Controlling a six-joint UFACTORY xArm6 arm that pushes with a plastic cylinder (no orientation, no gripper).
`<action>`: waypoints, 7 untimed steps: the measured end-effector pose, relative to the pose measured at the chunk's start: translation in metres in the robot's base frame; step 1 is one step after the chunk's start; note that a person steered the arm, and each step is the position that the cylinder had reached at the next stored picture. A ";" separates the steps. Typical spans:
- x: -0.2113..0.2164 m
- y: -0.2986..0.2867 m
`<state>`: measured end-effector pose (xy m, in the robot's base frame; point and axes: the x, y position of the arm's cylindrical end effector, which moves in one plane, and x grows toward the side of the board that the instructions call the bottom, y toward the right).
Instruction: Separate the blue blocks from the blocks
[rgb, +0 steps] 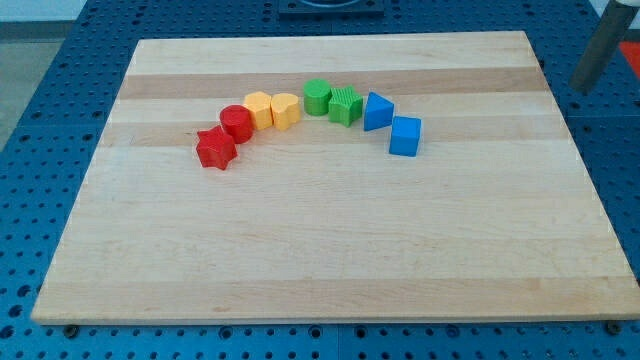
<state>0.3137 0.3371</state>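
Several blocks lie in an arc across the upper middle of the wooden board (330, 260). From the view's left: a red star (216, 148), a red cylinder (237, 122), a yellow block (259, 108), a yellow heart-like block (285, 110), a green cylinder (317, 97), a green ridged block (345, 105), a blue triangular block (377, 110) and a blue cube (405, 135). The blue triangular block touches the green ridged block. The blue cube sits just below and to the right of it. My tip (582, 84) is at the view's upper right, off the board's right edge, far from all blocks.
The board rests on a blue perforated table (60, 110). A dark fixture (330, 8) shows at the view's top edge.
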 end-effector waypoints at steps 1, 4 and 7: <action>0.000 -0.010; 0.024 -0.144; 0.021 -0.253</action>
<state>0.3344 0.0837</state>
